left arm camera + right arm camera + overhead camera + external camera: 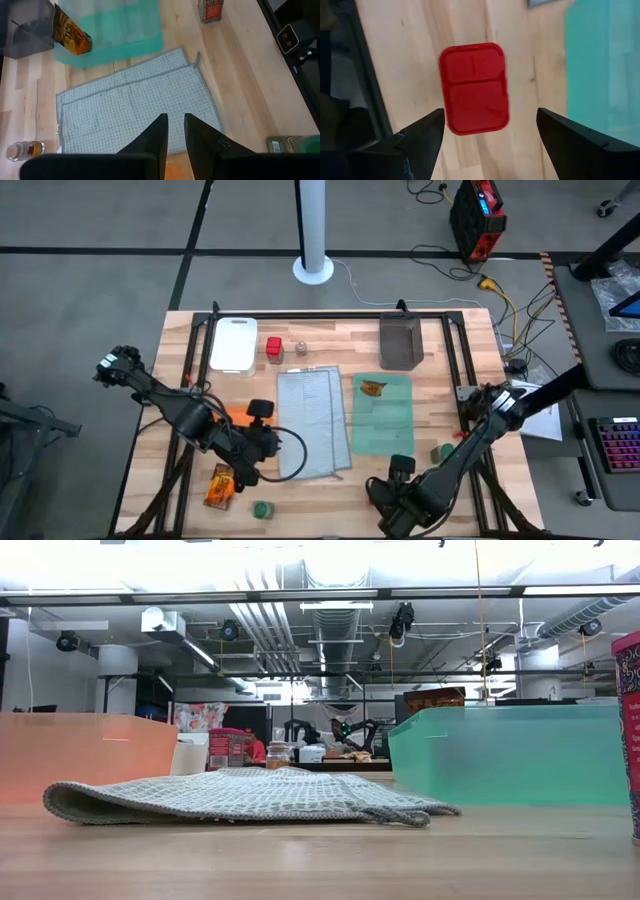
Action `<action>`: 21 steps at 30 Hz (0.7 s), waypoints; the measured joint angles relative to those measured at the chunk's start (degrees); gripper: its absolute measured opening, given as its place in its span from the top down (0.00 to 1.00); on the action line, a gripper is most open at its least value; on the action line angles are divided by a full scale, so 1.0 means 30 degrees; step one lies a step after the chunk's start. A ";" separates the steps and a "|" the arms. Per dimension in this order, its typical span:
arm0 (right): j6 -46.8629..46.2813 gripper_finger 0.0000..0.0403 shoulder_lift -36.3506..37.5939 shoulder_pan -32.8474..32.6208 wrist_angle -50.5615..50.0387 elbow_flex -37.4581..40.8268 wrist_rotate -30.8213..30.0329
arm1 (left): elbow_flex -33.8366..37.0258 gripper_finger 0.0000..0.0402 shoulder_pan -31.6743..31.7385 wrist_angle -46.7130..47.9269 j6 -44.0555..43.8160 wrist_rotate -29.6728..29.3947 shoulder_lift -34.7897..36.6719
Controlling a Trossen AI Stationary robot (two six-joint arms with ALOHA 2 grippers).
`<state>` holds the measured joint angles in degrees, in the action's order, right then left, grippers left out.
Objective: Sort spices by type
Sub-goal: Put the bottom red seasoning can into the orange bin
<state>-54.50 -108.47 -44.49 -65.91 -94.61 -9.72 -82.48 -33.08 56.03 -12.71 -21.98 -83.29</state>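
Red box [475,89] standing on bare wood beside green bin [602,65], directly under right gripper [490,132], fingers spread wide, gripping nothing. Left gripper [173,131] pinched nearly closed, empty, over grey cloth [135,107].

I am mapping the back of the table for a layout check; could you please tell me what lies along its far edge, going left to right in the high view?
White bin → red boxy container → clear shaker → dark grey bin.

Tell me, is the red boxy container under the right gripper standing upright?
Upright: the right wrist view looks straight down on the red boxy container's lid, between the open right gripper's fingers.
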 joint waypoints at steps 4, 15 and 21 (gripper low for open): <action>-0.0222 0.26 -0.0020 0.0089 0.0018 -0.0252 0.0271 | 0.0000 0.88 0.0000 0.0102 0.0007 0.0282 0.0246; -0.0343 0.19 -0.0633 0.0450 0.0054 -0.0479 0.0692 | 0.0000 0.88 0.0000 0.0124 0.0080 0.1058 0.0556; 0.0168 0.14 -0.1165 0.0677 -0.0083 -0.0479 0.1248 | 0.0000 0.88 0.0000 0.0100 0.0063 0.1386 0.0556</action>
<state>-53.99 -111.97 -42.46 -66.15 -96.05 -5.98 -82.48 -33.08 56.33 -12.52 -17.82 -81.62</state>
